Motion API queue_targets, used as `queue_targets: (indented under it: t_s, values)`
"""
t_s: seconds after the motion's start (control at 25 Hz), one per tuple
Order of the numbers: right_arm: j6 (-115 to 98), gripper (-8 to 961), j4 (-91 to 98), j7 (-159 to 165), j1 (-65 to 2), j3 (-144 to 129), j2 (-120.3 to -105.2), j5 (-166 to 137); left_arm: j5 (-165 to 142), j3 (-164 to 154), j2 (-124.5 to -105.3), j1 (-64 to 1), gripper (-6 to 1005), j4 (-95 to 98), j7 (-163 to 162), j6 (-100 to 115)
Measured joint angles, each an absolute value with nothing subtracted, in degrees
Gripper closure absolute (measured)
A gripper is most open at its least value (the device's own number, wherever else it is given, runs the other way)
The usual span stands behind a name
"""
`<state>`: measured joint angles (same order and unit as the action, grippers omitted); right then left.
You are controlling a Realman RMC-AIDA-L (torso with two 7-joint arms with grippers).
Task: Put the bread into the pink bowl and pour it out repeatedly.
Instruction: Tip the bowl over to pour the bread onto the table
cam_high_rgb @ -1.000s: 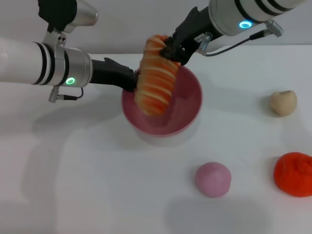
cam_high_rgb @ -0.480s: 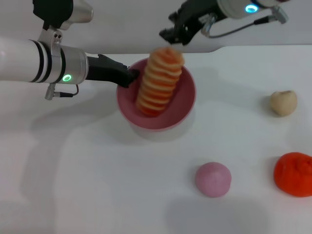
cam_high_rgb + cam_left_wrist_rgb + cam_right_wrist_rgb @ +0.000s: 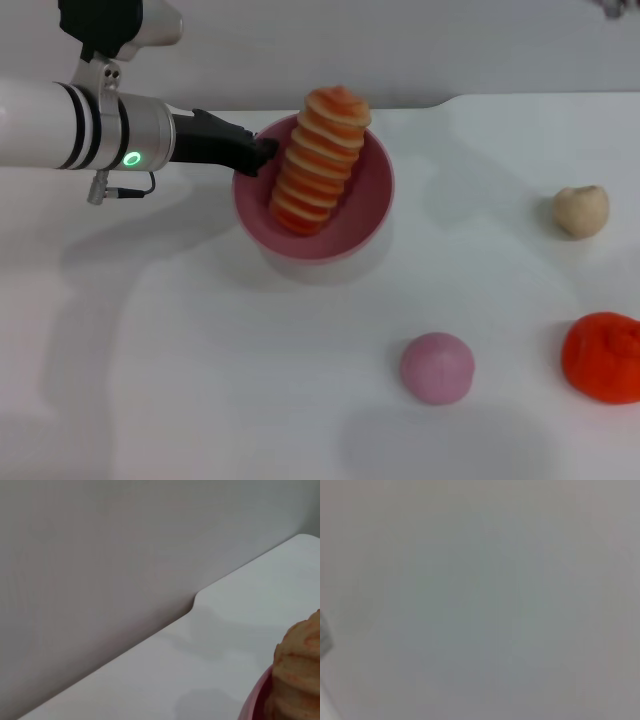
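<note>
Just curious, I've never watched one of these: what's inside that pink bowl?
A striped bread stands tilted in the pink bowl, its top poking above the rim. The bowl's bottom under it is hidden.

The bread (image 3: 318,162) was striped orange-red and cream. The pink bowl (image 3: 362,215) was plain glossy pink. At four o'clock lay a paler pink ball (image 3: 436,367), at three a beige lump (image 3: 581,210) and a red-orange lump (image 3: 603,357), all on a white table (image 3: 200,380).
</note>
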<state>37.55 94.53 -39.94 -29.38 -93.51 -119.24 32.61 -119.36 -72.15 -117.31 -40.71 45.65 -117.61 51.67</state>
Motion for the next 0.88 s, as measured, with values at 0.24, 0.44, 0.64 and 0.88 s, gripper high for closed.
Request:
queue_targets:
  t_s: [0.24, 0.44, 0.64, 0.88]
  values:
    - [9.1, 574, 90.3, -43.6, -19.9, -103.0, -119.72, 33.0, -119.4, -72.1, -117.26, -40.6, 951, 45.6, -118.6, 50.9]
    - [-16.1, 574, 81.0, -42.9, -17.5, -107.5, -119.36, 41.3, -119.4, -71.7, -117.24, -40.5, 951, 45.6, -119.2, 49.9]
    - [-39.1, 573, 70.3, -30.5, -17.0, -110.0, -119.08, 43.9, -119.3, -71.5, -117.42, -40.4, 951, 45.5, -119.7, 48.0]
    - [-59.0, 574, 56.1, -8.3, -16.6, -109.0, -118.99, 39.4, -118.9, -71.6, -117.7, -40.5, 951, 45.5, -119.7, 47.1]
